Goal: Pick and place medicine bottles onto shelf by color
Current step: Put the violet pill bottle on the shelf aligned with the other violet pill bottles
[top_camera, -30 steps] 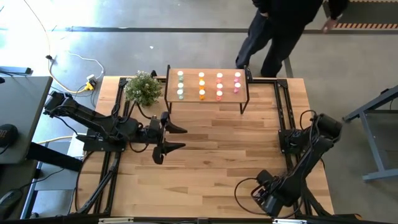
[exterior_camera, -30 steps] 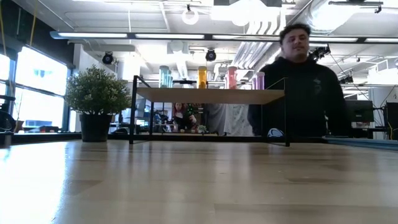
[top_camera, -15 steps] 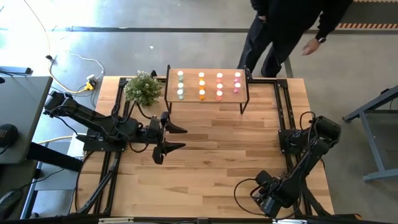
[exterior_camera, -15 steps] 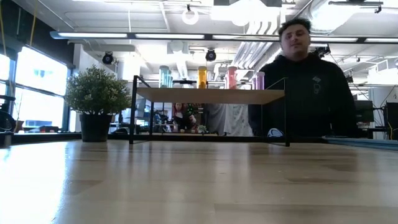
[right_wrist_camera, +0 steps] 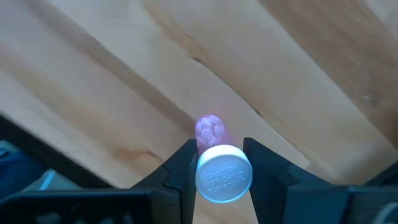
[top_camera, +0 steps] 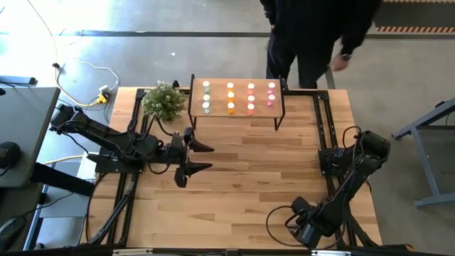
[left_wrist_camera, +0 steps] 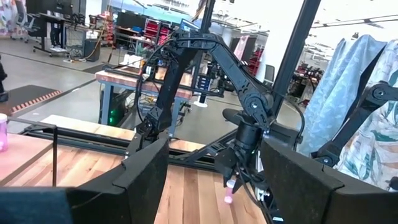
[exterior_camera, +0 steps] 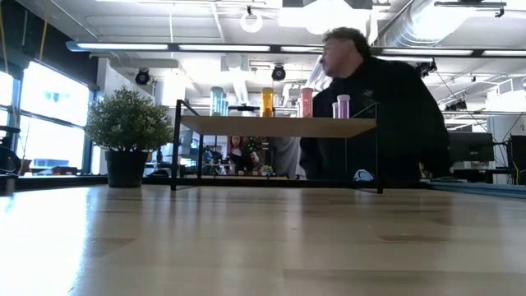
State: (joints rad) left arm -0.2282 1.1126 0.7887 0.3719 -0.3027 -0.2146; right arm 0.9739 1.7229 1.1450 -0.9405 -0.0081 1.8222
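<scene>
A pink medicine bottle (right_wrist_camera: 209,129) with a white cap stands upright between the fingers of my right gripper (right_wrist_camera: 222,158), which points down near the table's near right corner (top_camera: 302,226). The left wrist view shows this bottle (left_wrist_camera: 227,198) below those fingers. The shelf (top_camera: 218,99) at the far edge carries bottles in rows of green (top_camera: 206,96), orange (top_camera: 230,98), red-pink (top_camera: 251,98) and pink (top_camera: 271,94). My left gripper (top_camera: 211,157) waits open and level over the table's middle left. My right gripper pinches the pink bottle at its white cap (right_wrist_camera: 202,174) between its two fingers (right_wrist_camera: 183,165), coming from above and pointing down. The bottle stays upright, body below the cap. Whether its base rests on the table, I cannot tell.
A potted plant (top_camera: 163,101) stands left of the shelf. A person in dark clothes (top_camera: 316,35) is just beyond the table's far edge, behind the shelf in the low view (exterior_camera: 370,115). Bare wood (top_camera: 249,178) lies between both arms.
The person beyond the far edge has walked toward the left, behind the shelf. Both arms have kept their places.
</scene>
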